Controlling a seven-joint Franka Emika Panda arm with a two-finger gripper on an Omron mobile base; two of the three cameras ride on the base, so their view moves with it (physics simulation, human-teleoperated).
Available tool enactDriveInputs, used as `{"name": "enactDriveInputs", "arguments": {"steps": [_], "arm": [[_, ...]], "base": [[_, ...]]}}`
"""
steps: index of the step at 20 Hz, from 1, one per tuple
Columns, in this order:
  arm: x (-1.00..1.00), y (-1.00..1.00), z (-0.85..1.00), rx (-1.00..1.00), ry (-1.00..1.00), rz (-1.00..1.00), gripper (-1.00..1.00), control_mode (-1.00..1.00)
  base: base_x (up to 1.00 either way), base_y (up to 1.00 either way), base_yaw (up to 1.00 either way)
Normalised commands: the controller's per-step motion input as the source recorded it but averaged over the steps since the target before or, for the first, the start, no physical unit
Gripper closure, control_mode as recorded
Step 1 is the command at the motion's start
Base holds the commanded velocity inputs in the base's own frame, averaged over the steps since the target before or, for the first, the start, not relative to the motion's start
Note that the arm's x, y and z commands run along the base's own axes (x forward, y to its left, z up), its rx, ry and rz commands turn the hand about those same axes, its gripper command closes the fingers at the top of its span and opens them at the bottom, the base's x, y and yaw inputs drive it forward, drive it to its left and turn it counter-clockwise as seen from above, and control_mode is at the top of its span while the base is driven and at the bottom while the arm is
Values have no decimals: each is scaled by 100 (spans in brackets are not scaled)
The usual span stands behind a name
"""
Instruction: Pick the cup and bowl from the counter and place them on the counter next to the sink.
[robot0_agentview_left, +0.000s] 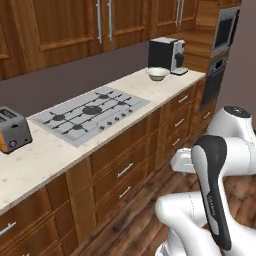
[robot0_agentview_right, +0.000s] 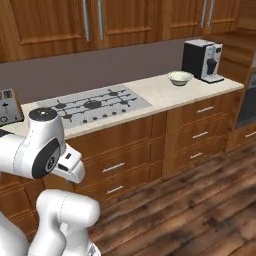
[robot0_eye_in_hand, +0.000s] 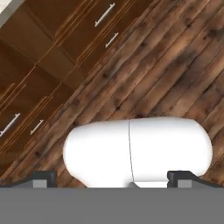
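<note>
On the far right end of the beige speckled stone desk (robot0_agentview_left: 55, 150) stands the wide, round, pale cream-green bowl (robot0_agentview_left: 158, 73), just beside a black and silver coffee machine (robot0_agentview_left: 167, 55) that is placed against the wall. Between the bowl and the left part of the desk lies a flat grey stove plate (robot0_agentview_left: 90, 115) with dark burner grates, and at the left edge stands a silver toaster (robot0_agentview_left: 12, 130). Brown wooden upper cabinets (robot0_agentview_right: 100, 22) hang over the desk, and wooden drawers with metal handles (robot0_agentview_right: 200, 125) are below it. A built-in oven column (robot0_agentview_left: 220, 55) closes the row at the right. Nothing stands between the bowl and the front edge of the desk.

The white arm is folded low in front of the drawers, well apart from the bowl. In the hand view the gripper (robot0_eye_in_hand: 112, 177) points down to the dark wooden plank floor (robot0_eye_in_hand: 175, 65); its two dark fingertips (robot0_eye_in_hand: 43, 177) are spread wide apart, with nothing between them.
</note>
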Motion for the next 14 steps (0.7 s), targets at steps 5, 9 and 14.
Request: {"name": "enactDriveInputs", "arguments": {"steps": [5,9,14], "arm": [[0,0,0,0,0,0,-100,100],[0,0,0,0,0,0,-100,100],[0,0,0,0,0,0,-100,100]], "base": [[100,-54,43],[100,-92,27],[60,-100,22]]}}
